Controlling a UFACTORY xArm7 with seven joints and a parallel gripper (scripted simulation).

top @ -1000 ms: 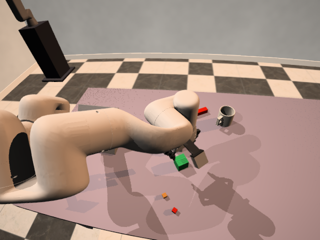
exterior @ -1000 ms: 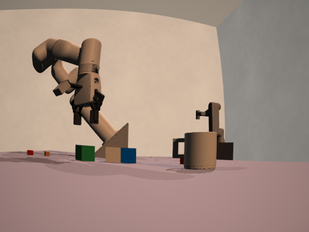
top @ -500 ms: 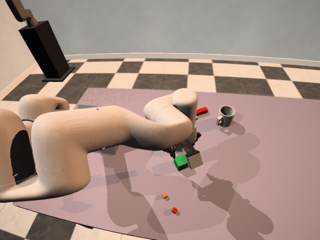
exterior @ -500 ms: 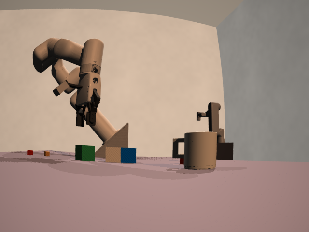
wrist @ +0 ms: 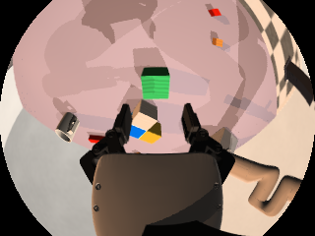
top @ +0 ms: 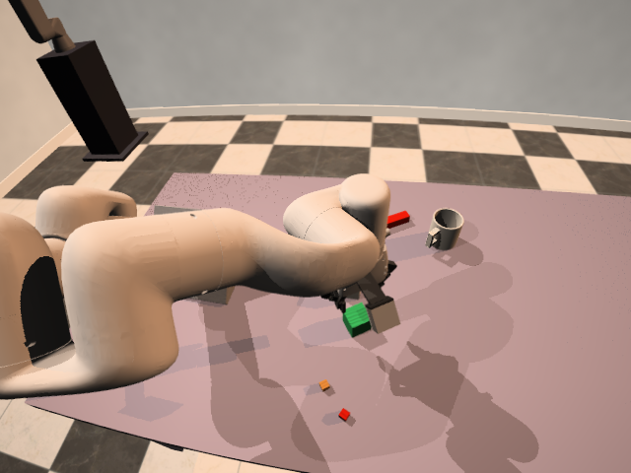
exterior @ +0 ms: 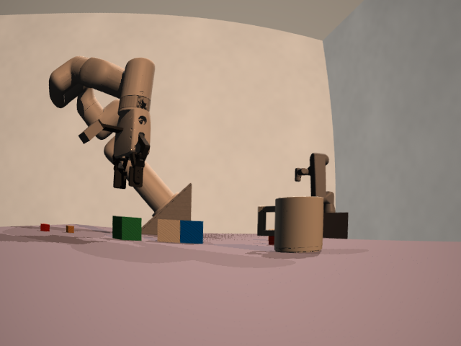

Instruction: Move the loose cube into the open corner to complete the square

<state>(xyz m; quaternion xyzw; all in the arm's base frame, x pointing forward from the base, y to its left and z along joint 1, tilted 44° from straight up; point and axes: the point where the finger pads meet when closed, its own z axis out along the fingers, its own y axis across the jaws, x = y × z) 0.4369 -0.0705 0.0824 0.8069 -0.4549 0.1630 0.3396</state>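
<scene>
On the mat (exterior: 230,298), green cube (exterior: 127,228) below open pincer (exterior: 128,179)

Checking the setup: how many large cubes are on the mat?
4: the green cube sits loose, apart; the tan, blue and yellow cubes cluster together, below the open gripper.

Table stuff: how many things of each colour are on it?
Green: 1, the cube
Tan: 1, a cube
Blue: 1, a cube
Yellow: 1, a cube
Red: 2, a bar and a tiny block
Orange: 2, tiny blocks
Grey: 1, the mug
Total: 9
</scene>
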